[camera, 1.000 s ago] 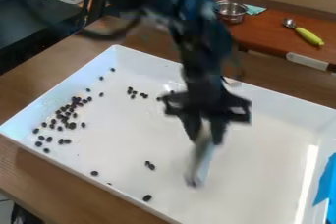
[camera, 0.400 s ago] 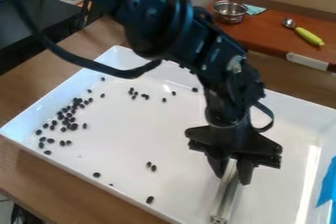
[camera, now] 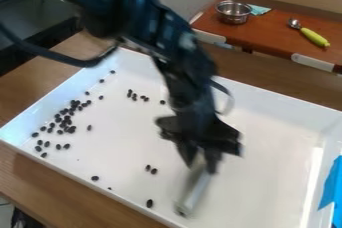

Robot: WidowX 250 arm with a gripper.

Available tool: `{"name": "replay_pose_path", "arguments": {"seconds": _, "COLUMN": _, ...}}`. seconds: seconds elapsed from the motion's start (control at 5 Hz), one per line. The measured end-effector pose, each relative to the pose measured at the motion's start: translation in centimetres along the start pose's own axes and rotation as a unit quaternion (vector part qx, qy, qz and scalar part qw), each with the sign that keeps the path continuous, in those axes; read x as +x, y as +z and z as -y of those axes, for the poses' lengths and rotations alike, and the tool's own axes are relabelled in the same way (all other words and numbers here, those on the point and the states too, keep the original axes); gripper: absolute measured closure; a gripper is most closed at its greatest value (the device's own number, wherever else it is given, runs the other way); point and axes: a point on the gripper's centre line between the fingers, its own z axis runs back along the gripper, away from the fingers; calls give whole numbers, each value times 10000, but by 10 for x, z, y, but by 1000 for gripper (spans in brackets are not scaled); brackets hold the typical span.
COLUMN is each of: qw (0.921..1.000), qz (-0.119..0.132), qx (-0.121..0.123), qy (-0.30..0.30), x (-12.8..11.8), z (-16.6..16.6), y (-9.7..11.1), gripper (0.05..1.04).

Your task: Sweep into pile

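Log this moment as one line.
gripper: holding sweeping tool low over white tray | dark beans: main cluster at tray's left, others scattered | pile: incomplete

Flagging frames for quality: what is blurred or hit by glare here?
Camera view: the arm, gripper and the tool it holds are smeared by motion blur; the beans and the scoop hold clear edges; a bright glare streak runs down the right side of the tray.
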Motion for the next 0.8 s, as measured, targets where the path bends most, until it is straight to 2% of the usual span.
{"name": "replay_pose_path", "arguments": {"seconds": 0.2, "qw": 9998, "qz": 81, "qx": 199, "qy": -35, "x": 7, "z": -51, "y": 6, "gripper": 721}}
{"name": "replay_pose_path", "arguments": {"seconds": 0.4, "qw": 9982, "qz": 374, "qx": 351, "qy": -302, "x": 10, "z": -99, "y": 12, "gripper": 721}}
{"name": "replay_pose_path", "arguments": {"seconds": 0.6, "qw": 9931, "qz": 743, "qx": 732, "qy": -537, "x": 17, "z": -144, "y": 17, "gripper": 721}}
{"name": "replay_pose_path", "arguments": {"seconds": 0.8, "qw": 9963, "qz": 545, "qx": 581, "qy": -338, "x": 12, "z": -169, "y": 28, "gripper": 721}}
